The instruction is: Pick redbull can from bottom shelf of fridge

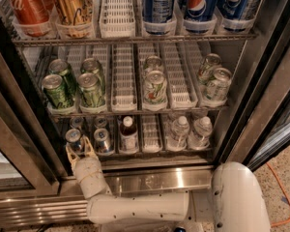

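Note:
The fridge stands open in front of me. On its bottom shelf several slim silver-and-blue redbull cans stand in the two left lanes, the front ones being one at the far left and one to its right. My gripper is at the shelf's front left edge, open, with one finger on each side of the lower part of the far-left redbull can. Its white wrist and arm run low along the steel base.
A dark-labelled white-capped bottle and two clear bottles stand further right on the bottom shelf. Green cans fill the rack above, with Pepsi and Coke cans above those. An orange cable lies on the floor at right.

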`<state>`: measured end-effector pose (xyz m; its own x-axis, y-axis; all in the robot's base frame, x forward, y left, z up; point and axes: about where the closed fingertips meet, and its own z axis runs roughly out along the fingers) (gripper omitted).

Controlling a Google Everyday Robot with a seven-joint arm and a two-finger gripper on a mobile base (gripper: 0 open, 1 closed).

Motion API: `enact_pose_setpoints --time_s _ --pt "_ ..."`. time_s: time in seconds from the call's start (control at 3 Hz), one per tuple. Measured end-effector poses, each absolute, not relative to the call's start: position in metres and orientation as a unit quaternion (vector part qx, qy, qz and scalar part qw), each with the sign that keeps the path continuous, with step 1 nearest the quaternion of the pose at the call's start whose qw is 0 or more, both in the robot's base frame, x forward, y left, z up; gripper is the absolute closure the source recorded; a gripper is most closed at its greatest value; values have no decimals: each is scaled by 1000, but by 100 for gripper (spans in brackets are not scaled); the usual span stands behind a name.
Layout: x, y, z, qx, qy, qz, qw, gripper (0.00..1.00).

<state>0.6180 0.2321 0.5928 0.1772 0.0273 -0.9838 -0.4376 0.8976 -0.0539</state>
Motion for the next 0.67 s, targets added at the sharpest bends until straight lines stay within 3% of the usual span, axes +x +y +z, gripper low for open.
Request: enact_pose_setpoints --time_s 0.67 --pt "612 228 607 -166 612 148 759 100"
